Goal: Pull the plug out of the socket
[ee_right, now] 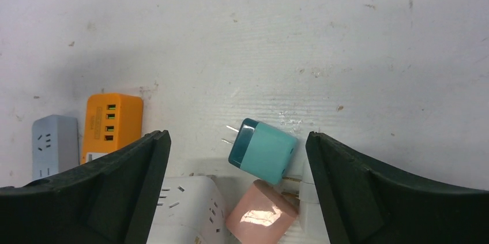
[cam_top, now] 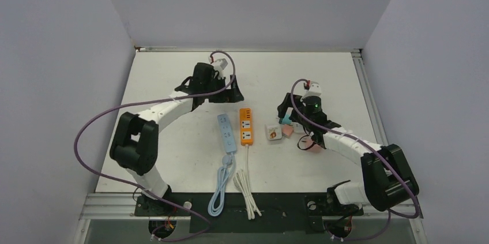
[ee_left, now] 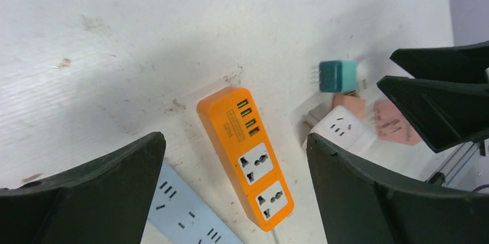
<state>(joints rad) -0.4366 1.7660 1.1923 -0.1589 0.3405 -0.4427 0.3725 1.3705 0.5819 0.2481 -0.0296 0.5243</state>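
White tabletop (cam_top: 173,77) carries an orange power strip (cam_top: 247,126) at its middle. Right of the strip, a teal plug (ee_right: 262,151) lies with its prongs bare, just beside a white cube socket (ee_right: 184,206) and a pink plug (ee_right: 262,218). The left gripper (ee_left: 235,140) hangs spread wide near the strip's far end. The right gripper (ee_right: 237,135), right of the strip, is spread wide over the teal plug.

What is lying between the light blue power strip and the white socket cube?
The orange power strip lies between the blue strip and the white cube, as the top view shows.
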